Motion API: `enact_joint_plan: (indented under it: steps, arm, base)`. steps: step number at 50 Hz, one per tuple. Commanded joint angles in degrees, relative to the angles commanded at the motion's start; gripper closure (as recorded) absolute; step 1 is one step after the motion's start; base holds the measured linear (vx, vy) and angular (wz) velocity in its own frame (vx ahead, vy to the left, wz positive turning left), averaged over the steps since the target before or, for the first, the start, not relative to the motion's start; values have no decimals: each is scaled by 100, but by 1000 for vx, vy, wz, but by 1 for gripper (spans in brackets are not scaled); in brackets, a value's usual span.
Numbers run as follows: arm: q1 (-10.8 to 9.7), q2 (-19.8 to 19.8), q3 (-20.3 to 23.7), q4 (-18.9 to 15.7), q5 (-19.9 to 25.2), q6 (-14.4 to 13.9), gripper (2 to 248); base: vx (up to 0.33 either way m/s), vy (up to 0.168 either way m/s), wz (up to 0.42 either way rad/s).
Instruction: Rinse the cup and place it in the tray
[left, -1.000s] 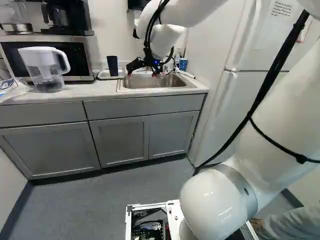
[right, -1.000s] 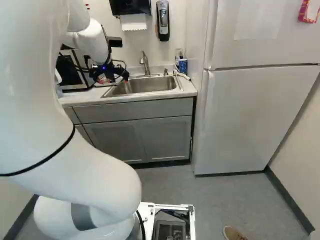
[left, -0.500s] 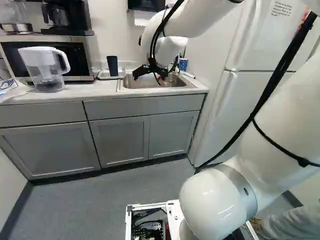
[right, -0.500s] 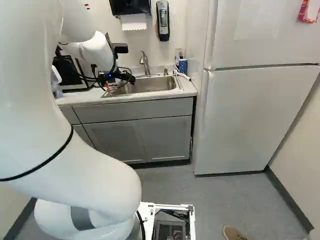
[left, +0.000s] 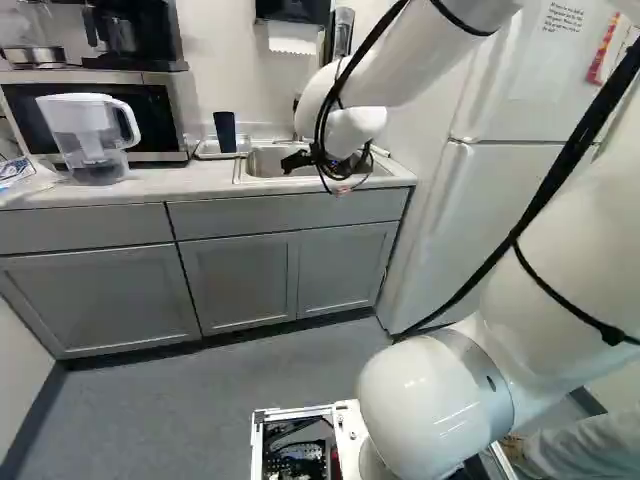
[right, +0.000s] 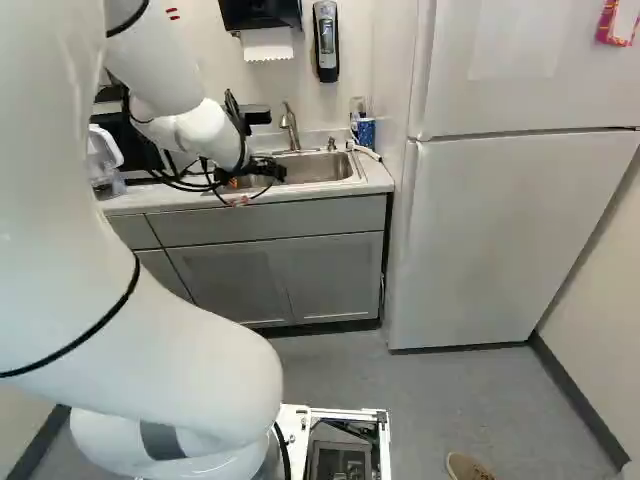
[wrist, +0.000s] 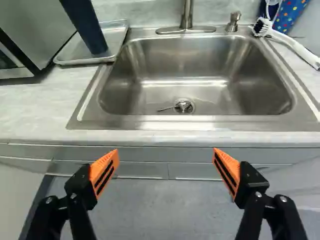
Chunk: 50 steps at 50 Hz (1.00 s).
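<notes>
Two orange pads stand wide apart in the wrist view, with nothing between them, so from where I'm standing the claw looks fully spread and empty, touching nothing. Ahead of it lies the sink, and beside that the dark cup stands in the tray on the worktop. In the left base view the same cup shows upright, left of the sink and well apart from the claw, which hangs by the sink's near edge. I'd judge the placing done; whether the cup got its rinse, I can't tell. Over in the right base view the arm hides the cup's spot, while the faucet stands behind the sink. The next move, I'd say, just calls for drawing the empty claw clear without knocking anything.
</notes>
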Motion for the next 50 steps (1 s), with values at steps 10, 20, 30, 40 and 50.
enact_joint_plan:
  steps: [10,20,30,40,50]
  arm:
    - [-149,104,472,-185,606,140,3]
    - [-312,219,991,-388,1273,294,3]
    - [-460,322,1462,-572,1877,434,3]
    - [-592,415,1882,-736,2417,559,3]
    - [-711,499,2260,-884,2901,671,3]
  base:
    - [0,0,0]
    - [0,0,0]
    - [0,0,0]
    - [0,0,0]
    - [0,0,0]
